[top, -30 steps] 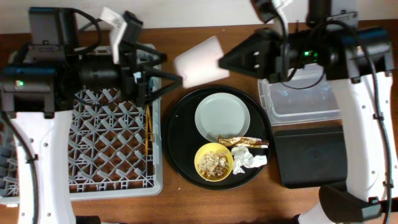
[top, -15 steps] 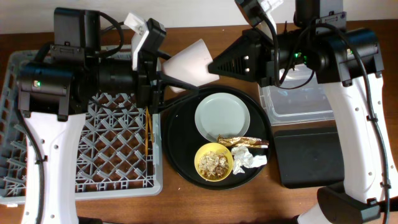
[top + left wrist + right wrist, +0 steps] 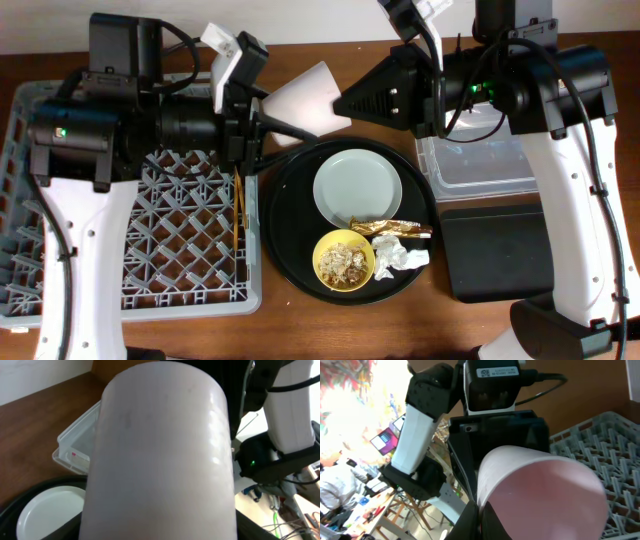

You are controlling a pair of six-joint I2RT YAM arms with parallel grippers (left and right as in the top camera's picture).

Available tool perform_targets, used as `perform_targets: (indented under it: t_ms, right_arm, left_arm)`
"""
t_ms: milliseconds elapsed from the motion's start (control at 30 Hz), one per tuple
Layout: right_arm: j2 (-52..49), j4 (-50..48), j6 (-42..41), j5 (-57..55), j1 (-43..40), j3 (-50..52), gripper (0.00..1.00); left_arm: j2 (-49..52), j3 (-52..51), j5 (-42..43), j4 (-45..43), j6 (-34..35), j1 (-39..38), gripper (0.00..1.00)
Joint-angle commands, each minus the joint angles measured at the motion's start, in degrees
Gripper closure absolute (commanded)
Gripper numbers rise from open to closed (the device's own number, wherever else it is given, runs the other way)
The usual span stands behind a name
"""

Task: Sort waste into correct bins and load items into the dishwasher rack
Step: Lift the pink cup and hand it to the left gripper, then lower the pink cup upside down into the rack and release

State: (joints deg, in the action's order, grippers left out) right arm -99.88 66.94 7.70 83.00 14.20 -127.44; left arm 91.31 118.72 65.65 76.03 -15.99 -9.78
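The pink cup hangs in the air between both arms, above the back of the table. My right gripper is shut on its rim, as the right wrist view shows on the cup. My left gripper has its fingers against the cup's sides at the base end, and the cup fills the left wrist view. Two chopsticks lie in the grey dishwasher rack. The pale plate, the yellow bowl with food scraps, the gold wrapper and the white tissue sit together. The light blue cup is out of view.
The plate, bowl, wrapper and tissue rest on a large round black tray at the centre. The clear tub stands at the right under my right arm, with the shallow black rectangular tray in front of it.
My left arm has moved right until its fingers reach around the cup's base. My right gripper has moved the cup slightly towards the left arm. Little has changed in the last half second.
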Motion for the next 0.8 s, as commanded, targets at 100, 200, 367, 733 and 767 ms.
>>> perform_targets:
  t_ms: [100,200,367,733,767]
  right_arm:
    - [0.1,0.1,0.5,-2.8,0.3,0.0,0.69]
    - [0.1,0.4,0.4,-7.0,-0.9,0.0,0.39]
    - [0.1,8.1,0.4,-22.0,-5.1,0.0,0.32]
    - [0.1,23.7,0.4,-56.9,-7.5,0.0,0.32]
    - [0.1,24.0,0.4,-57.6,-7.5,0.0,0.32]
  left_arm:
    - [-0.2,0.2,0.5,-0.2,-0.8,3.5,0.42]
    - [-0.2,0.2,-0.7,0.5,-0.5,6.9,0.49]
    - [-0.2,0.2,-24.0,5.3,6.7,13.3,0.49]
    - [5.7,-1.4,-51.1,14.2,19.1,11.1,0.49]
    - [6.7,-2.2,-52.0,14.1,19.8,10.4,0.49]
